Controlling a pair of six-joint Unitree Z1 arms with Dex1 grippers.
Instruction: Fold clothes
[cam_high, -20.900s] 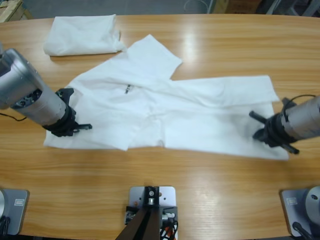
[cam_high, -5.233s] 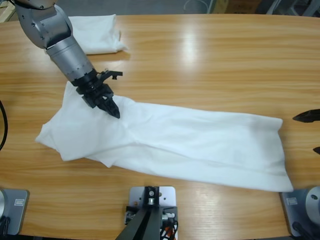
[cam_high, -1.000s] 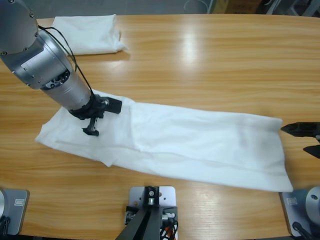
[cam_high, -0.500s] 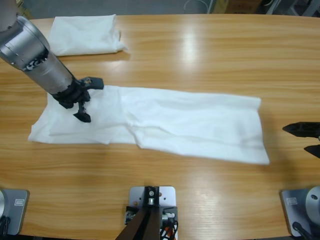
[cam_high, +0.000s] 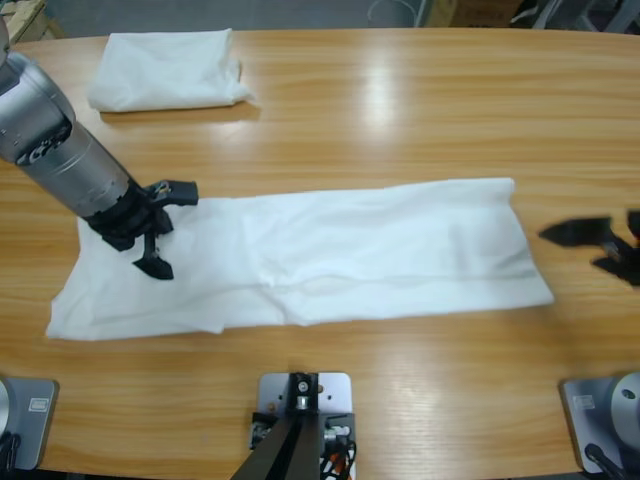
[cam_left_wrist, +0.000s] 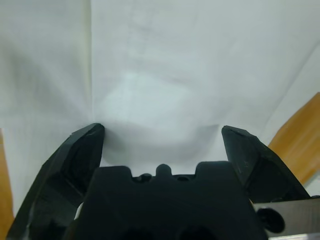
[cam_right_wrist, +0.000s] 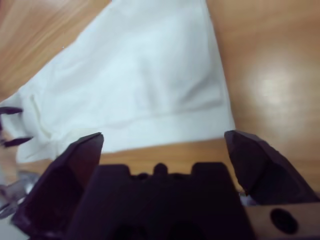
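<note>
Bare wood rings the long shirt (cam_high: 340, 255); left hand (cam_high: 165, 230) and right hand (cam_high: 600, 245) gape, holding nothing.

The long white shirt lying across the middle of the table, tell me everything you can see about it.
The shirt is plain white soft cloth, folded lengthwise into a long flat band across the wooden table. Its one end is wider and rumpled, with layers overlapping; the other end is squarer, with a hem seam. The left gripper stands over the wider end with open jaws astride the cloth. The right gripper is open too and lies just off the squarer end, not touching.
</note>
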